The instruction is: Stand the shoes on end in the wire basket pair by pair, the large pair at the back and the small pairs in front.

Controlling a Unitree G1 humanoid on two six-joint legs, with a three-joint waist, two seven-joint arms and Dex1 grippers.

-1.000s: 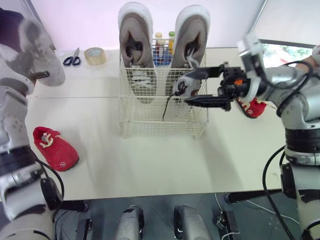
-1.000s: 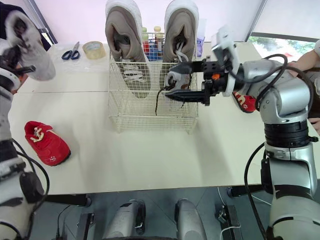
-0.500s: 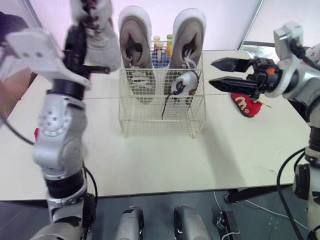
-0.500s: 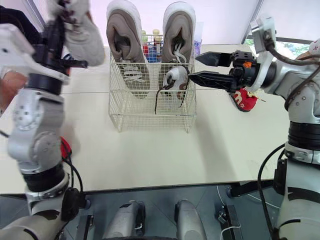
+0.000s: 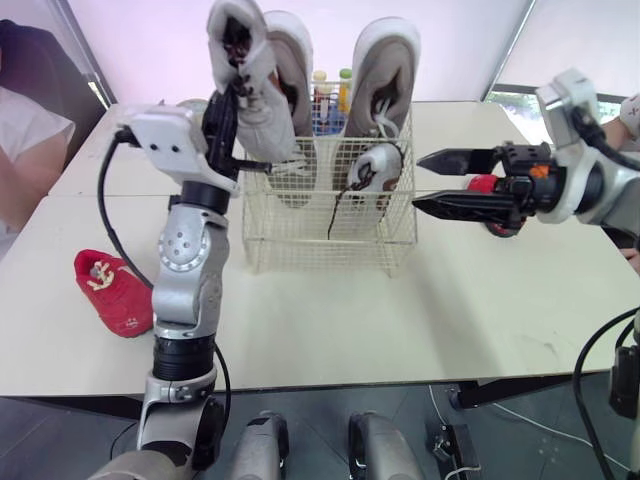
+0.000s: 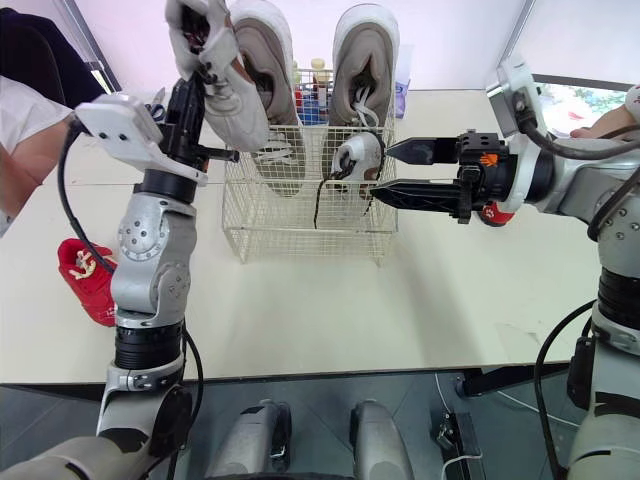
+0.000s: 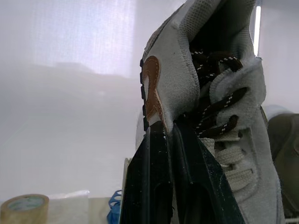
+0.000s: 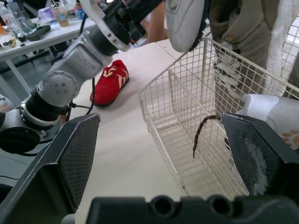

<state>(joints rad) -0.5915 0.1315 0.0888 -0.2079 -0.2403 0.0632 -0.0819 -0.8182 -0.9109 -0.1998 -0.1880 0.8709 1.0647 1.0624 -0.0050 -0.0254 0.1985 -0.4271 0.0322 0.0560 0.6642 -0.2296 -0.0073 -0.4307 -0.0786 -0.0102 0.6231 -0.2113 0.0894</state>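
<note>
Two risks: grey shoe (image 5: 245, 90), pinched at collar by closed left gripper (image 7: 169, 125), hangs over basket (image 5: 300, 235) below and may catch rim or topple; mate (image 5: 372, 165) beside empty, wide-spread right gripper (image 5: 420, 180) trails lace (image 5: 331, 212), may tangle. Count: two large shoes (image 5: 385, 65), two grey, two red shoes (image 5: 112, 292), one basket.

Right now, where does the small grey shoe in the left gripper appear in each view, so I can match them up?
Left eye view: small grey shoe upper left, held up by the left gripper.
Right eye view: upper left too.
Left wrist view: centre right, collar clamped.
Right wrist view: top edge, sole showing.
Shared landmark: the large shoe standing just behind it.
</note>
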